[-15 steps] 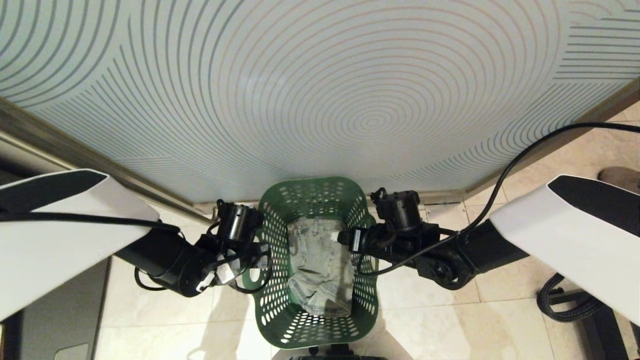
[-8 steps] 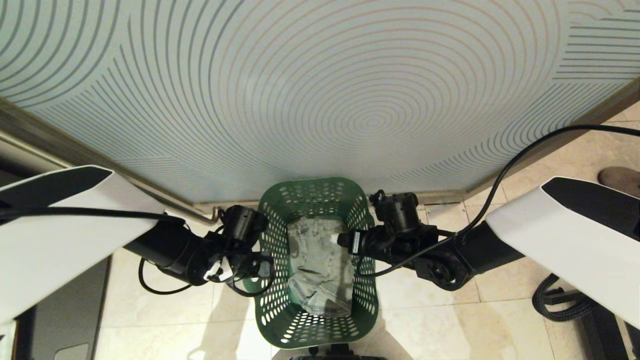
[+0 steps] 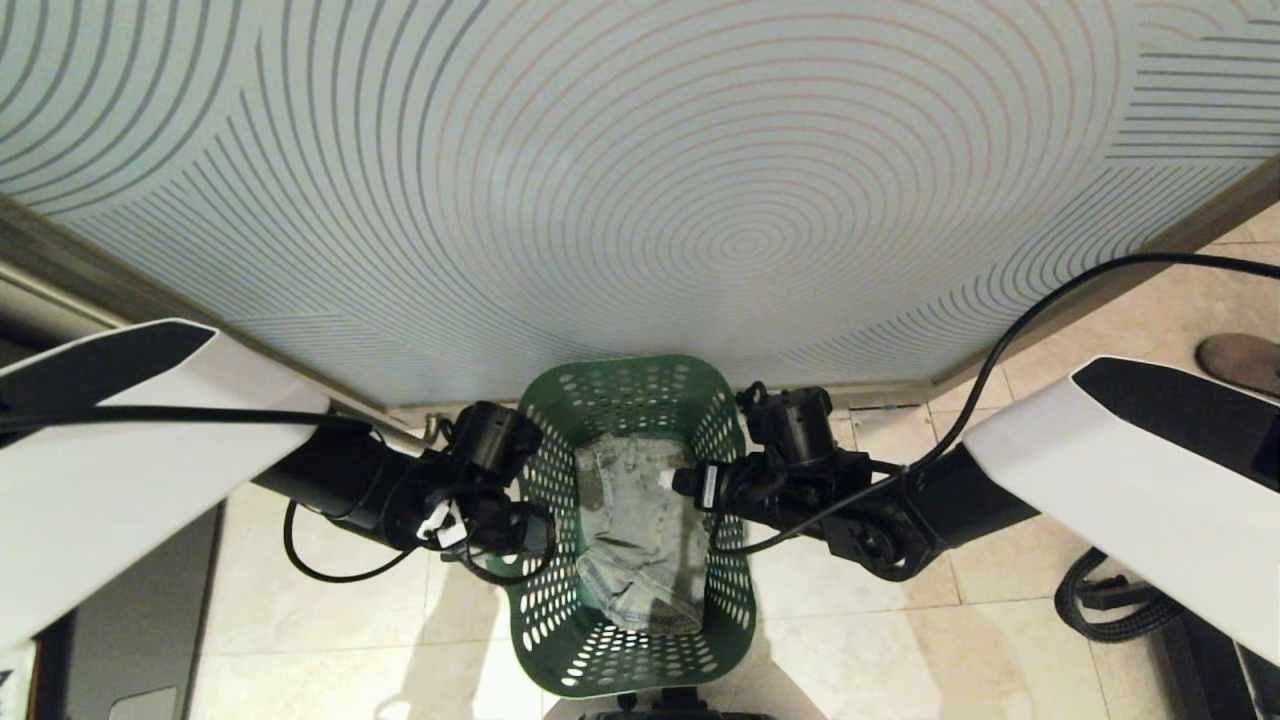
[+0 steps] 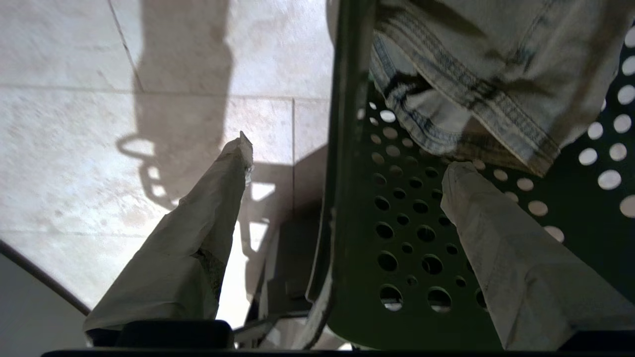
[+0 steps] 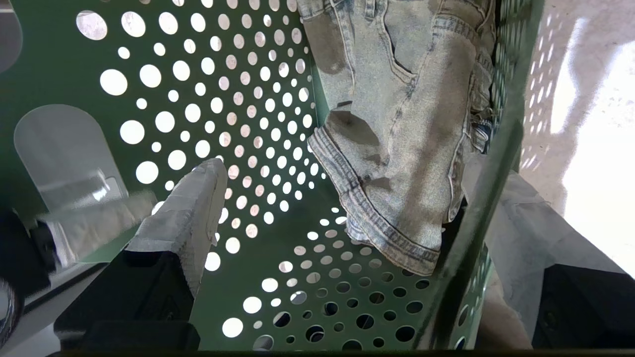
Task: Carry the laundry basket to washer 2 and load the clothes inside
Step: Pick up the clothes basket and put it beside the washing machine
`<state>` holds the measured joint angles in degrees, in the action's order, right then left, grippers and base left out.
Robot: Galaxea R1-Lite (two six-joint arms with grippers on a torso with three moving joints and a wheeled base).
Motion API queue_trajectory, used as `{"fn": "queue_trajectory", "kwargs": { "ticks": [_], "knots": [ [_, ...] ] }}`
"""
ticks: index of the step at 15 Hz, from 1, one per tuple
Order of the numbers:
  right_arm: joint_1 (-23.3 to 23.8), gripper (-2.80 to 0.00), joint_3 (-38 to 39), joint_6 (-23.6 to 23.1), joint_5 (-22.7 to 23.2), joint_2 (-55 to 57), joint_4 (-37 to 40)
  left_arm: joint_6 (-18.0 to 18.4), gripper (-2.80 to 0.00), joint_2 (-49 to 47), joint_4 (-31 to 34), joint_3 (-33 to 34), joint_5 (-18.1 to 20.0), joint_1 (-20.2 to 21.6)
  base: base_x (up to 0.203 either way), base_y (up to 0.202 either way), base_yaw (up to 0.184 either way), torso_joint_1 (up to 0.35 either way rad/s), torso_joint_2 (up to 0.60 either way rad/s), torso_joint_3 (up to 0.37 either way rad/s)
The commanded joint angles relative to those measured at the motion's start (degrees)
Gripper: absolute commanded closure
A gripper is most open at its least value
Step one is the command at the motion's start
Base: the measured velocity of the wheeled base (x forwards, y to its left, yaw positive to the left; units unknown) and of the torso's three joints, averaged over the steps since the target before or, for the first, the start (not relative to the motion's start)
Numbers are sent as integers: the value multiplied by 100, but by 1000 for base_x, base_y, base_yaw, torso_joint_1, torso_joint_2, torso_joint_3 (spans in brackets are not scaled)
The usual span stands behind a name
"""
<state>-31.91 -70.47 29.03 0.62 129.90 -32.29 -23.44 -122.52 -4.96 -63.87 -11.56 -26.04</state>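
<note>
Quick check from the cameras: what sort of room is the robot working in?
Probably an indoor laundry or utility area, though no washer shows. Clues: a green laundry basket holding denim clothes on a beige tiled floor, against a frosted panel with ring patterns.

I see a pale blue-grey panel (image 3: pixel 640 180) filling the far half of the head view, patterned with thin concentric curved lines centred right of middle. A metallic brown strip (image 3: pixel 150 295) edges its base, running diagonally at left. Beige marble-look floor tiles (image 3: pixel 880 640) with faint grout lines cover the near ground. A dark grey cabinet face (image 3: pixel 130 620) stands at near left. A coiled black corrugated hose (image 3: pixel 1110 600) lies at near right. A brown rounded object (image 3: pixel 1245 355), cut by the frame, sits at far right; I cannot tell what it is.
</note>
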Motion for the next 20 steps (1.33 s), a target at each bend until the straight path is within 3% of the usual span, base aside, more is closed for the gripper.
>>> {"fn": "queue_trajectory", "kwargs": {
  "ticks": [1,7,10,16,20],
  "knots": [
    [1,-280,-10,15,-1,35,-23,-76,-280,15,89,-57,43,2,0,0,0,0,0,0],
    [1,-280,-19,15,-1,70,-23,-1022,-280,-49,1782,-1129,808,-7,0,0,0,0,0,0],
    [1,-280,-19,15,-1,79,-23,-1078,-280,-54,1779,-1146,1004,-48,0,0,0,0,0,0],
    [10,-280,-10,15,-9,79,-23,-1549,-280,-188,1590,-1210,1440,-50,0,0,0,0,0,0],
    [10,-280,-10,15,-18,105,-23,-1567,-280,-335,1300,-1233,1550,-68,0,0,0,0,0,0]
  ]
}}
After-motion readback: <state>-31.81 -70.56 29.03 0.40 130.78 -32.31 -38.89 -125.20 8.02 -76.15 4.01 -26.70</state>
